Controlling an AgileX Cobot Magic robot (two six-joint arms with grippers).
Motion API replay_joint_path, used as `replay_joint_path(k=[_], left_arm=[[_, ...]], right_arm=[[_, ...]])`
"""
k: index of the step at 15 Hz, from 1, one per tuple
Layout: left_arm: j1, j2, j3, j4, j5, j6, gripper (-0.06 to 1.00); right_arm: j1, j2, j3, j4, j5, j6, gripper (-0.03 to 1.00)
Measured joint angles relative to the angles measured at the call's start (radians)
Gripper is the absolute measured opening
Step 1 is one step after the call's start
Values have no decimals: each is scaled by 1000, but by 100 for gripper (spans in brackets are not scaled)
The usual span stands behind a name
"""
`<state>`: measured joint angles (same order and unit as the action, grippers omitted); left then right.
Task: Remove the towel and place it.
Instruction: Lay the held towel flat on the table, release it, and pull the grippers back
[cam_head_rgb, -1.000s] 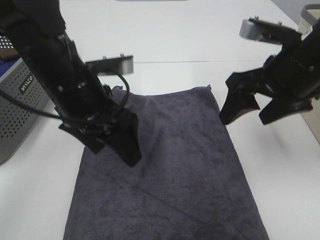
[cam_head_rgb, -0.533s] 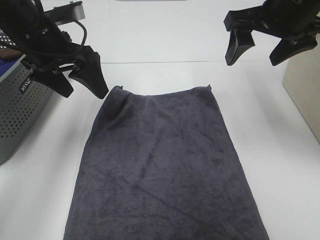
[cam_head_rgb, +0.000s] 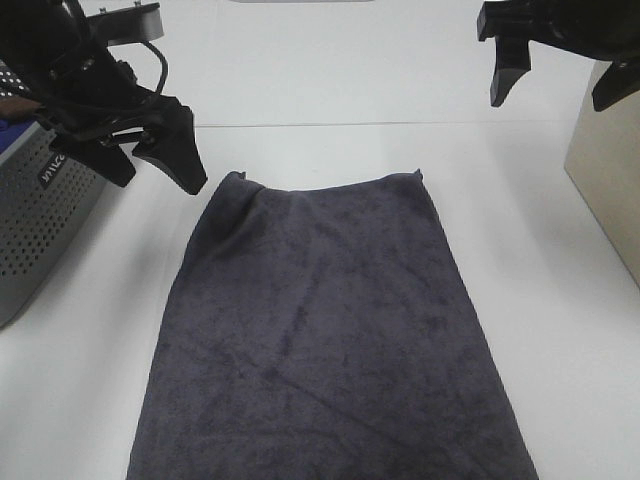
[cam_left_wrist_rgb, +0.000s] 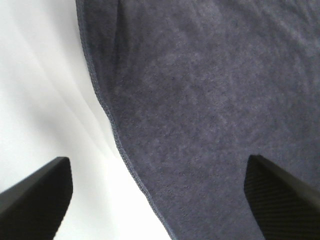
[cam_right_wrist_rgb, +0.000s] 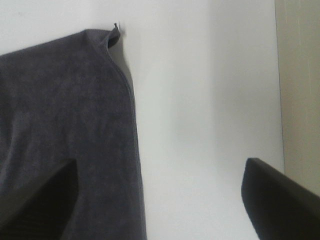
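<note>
The dark charcoal-grey towel (cam_head_rgb: 320, 330) lies spread flat on the white table, long side running toward the front edge. My left gripper (cam_head_rgb: 150, 162) hangs open above the table just off the towel's far left corner, holding nothing. In the left wrist view the towel (cam_left_wrist_rgb: 210, 100) and its hemmed edge fill the space between the spread fingertips (cam_left_wrist_rgb: 35, 200). My right gripper (cam_head_rgb: 558, 80) is open and raised high beyond the towel's far right corner. The right wrist view shows that corner of the towel (cam_right_wrist_rgb: 60, 125) from above, well below the open gripper (cam_right_wrist_rgb: 157, 200).
A grey perforated basket (cam_head_rgb: 40, 220) stands at the left edge with a blue cloth (cam_head_rgb: 15, 125) inside it. A beige box (cam_head_rgb: 605, 170) stands at the right edge, also seen as the beige box (cam_right_wrist_rgb: 300, 75) in the right wrist view.
Both grippers rose off the towel and drew back toward the far corners. In the last half second the right one kept moving up and right while the left barely shifted.
</note>
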<state>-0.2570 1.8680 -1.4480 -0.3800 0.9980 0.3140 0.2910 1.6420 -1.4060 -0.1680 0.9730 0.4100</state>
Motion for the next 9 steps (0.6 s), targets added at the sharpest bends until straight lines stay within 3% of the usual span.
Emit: replay_joint_path(k=[3, 6, 9], left_arm=[[1, 2, -4, 11, -35, 1, 87], [39, 37, -64, 12, -4, 17, 87], [78, 146, -188, -4, 44, 19, 87]], right_arm=[[-22, 27, -11, 72, 67, -103, 85], [-168, 104, -56, 304, 87, -297, 85], [-203, 202, -116, 432, 98, -448, 85]])
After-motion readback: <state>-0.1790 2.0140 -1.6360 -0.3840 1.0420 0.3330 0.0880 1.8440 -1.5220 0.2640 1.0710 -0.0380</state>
